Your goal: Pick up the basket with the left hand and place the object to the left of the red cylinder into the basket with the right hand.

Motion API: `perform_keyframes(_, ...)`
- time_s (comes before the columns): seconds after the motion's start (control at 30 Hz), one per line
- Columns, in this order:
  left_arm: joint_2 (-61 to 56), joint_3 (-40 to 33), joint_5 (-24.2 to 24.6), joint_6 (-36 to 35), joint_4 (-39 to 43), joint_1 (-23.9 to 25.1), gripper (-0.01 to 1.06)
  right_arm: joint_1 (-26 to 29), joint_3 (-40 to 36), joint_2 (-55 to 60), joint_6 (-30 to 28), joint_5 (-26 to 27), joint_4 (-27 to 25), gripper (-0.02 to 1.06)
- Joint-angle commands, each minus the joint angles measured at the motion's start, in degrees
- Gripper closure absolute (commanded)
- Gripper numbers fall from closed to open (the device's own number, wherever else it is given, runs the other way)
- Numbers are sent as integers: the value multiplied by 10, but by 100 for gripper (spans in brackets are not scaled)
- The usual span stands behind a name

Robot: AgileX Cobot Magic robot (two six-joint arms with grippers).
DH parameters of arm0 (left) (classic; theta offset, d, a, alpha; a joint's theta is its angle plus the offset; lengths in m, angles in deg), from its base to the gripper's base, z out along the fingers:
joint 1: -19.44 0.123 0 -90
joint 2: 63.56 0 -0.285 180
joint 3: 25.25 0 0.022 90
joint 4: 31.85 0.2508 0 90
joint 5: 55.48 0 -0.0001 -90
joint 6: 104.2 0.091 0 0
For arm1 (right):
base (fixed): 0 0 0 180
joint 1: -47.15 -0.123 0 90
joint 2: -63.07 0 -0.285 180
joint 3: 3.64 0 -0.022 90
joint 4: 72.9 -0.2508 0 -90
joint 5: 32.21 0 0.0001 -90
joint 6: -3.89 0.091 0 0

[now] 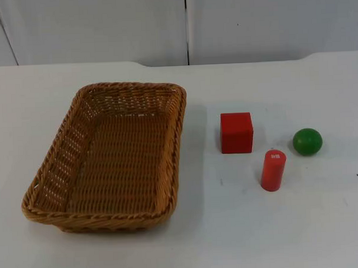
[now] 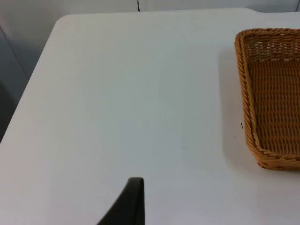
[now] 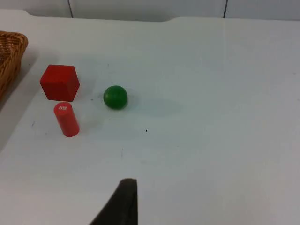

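An empty brown wicker basket (image 1: 178,134) lies on the left half of the white table. To its right stand a red cube (image 1: 236,132), a red cylinder (image 1: 273,170) upright just in front and to the right of the cube, and a green ball (image 1: 307,141) further right. My left gripper (image 2: 133,201) hovers over bare table well apart from the basket's (image 2: 244,93) rim. My right gripper (image 3: 123,202) hangs above the table, some way off from the cube (image 3: 59,82), cylinder (image 3: 66,119) and ball (image 3: 115,97). Neither gripper touches anything.
The grey partition wall (image 1: 186,27) closes the table at the back. In the left wrist view the table's edge (image 2: 28,93) drops off beside the gripper. Bare white table top (image 1: 207,228) lies between the basket and the three small objects.
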Motion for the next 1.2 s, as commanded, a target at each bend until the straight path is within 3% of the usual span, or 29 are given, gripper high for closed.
perform_keyframes(0.0, -3, -2, -13, -3, 7, 0, 0, 2, -3, -2, -5, 2, -3, -1)
perform_keyframes(1.17, -3, -7, -8, -3, 7, 0, 0, 2, -3, -2, -5, 2, -3, -1)
